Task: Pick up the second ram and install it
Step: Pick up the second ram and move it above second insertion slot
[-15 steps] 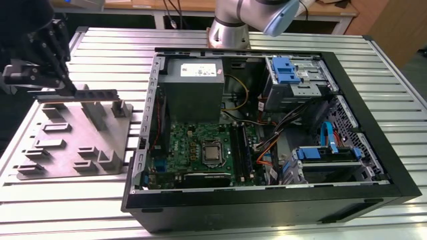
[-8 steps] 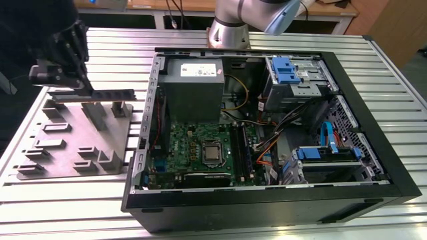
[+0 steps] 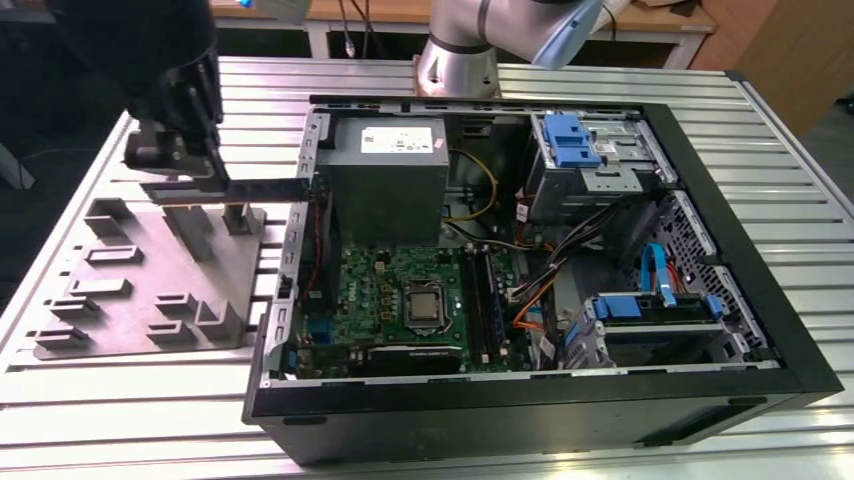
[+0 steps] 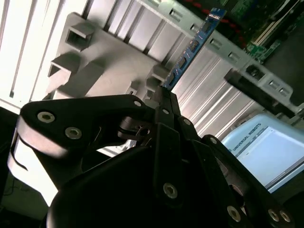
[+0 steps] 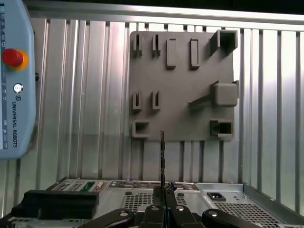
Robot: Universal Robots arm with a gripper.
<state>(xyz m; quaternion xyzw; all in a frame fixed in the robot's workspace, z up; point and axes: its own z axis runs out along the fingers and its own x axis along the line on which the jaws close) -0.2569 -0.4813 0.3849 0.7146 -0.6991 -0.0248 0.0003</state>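
Black linkages of my claw (image 5: 162, 190) sit closest in both wrist views, and its fingers (image 4: 166, 107) are drawn tight together, clamped near the middle of the second ram (image 4: 192, 47). From that grip the slim blue strip with its row of dark chips juts straight out; in the first wrist view I see it edge-on as a thin dark line. Beyond it lies the grey holder tray (image 5: 180, 90) with its slots and blocks, flat on the ribbed aluminium table (image 5: 95, 95). In the exterior view I hold the strip level above the tray's far part, at the exterior view's left of the open computer case (image 3: 534, 400), with one end reaching to just beside the case's side wall. Whether its lower edge touches the tray's upright posts I cannot tell. The strip is well apart from the green motherboard (image 3: 387, 290), which lies inside the case below the grey power supply (image 3: 387, 170). A pale blue pendant (image 5: 14, 95) with a red button is off beyond the table's far edge.
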